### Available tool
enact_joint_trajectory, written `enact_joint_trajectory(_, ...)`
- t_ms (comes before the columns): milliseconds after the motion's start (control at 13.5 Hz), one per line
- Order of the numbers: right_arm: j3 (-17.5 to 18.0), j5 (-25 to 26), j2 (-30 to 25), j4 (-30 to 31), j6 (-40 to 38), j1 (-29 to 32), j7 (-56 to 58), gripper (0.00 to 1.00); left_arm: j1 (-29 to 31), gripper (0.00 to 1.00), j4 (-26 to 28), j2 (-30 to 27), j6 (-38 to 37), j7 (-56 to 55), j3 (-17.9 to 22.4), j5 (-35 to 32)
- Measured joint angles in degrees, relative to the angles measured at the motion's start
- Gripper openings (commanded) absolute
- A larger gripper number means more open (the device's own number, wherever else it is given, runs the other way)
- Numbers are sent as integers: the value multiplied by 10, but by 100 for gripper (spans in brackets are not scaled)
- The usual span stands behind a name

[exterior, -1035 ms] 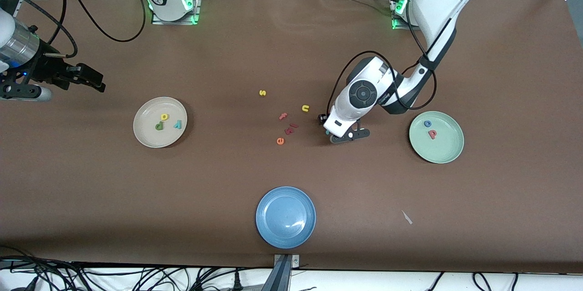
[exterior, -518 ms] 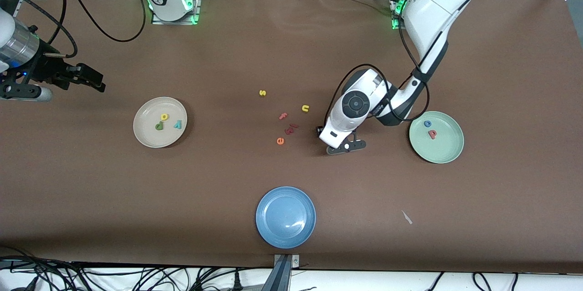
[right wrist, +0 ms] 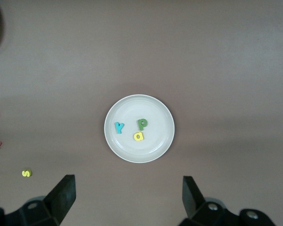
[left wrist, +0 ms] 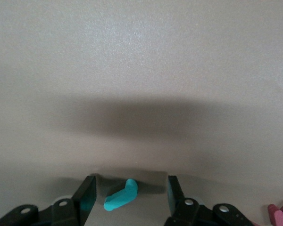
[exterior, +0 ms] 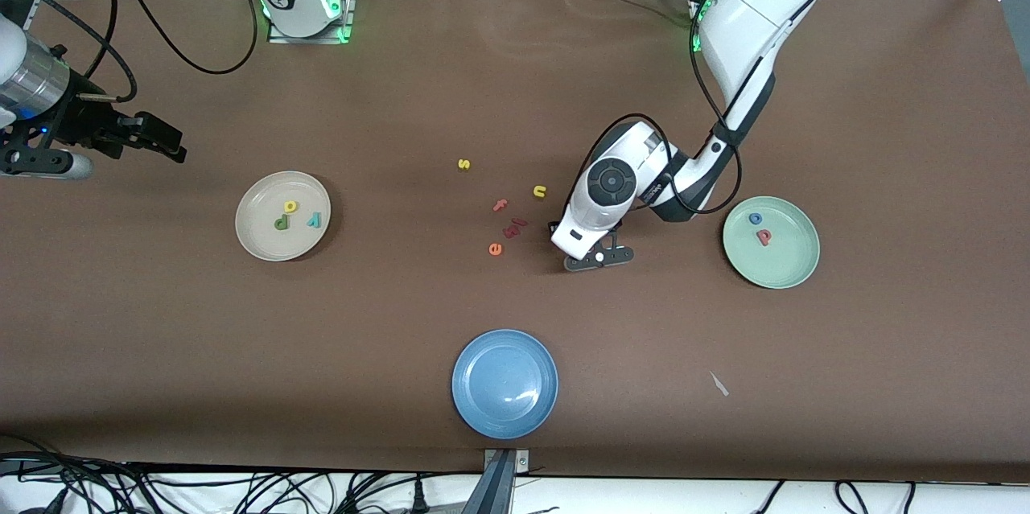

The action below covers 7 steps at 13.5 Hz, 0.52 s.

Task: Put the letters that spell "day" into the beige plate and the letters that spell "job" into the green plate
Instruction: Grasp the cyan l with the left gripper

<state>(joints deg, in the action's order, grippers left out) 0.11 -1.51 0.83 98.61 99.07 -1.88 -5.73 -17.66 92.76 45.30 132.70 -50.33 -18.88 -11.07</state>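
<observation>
Left tool [exterior: 581,250] shifted toward frame centre since earlier, teal j [left wrist: 121,197] bracketed untouched between parted fingers, right tool [right wrist: 127,197] waiting wide open, upper left.

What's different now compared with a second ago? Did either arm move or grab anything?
The left gripper slid along the table toward the loose letters in the middle, with the teal j lying between its open fingers, not yet pinched. The right gripper waits open, high above the beige plate, unmoved. The letters in that plate and in the green plate stayed as they were.
</observation>
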Motion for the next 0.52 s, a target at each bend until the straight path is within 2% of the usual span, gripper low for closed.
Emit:
enact_joint_trajectory(148,0,0,0,0,0,0,0,100,0,65,0,1,-2,0,0,0)
enact_joint_trajectory(518,0,0,0,0,0,0,0,100,-3,51,-1,3,-8,0,0,0)
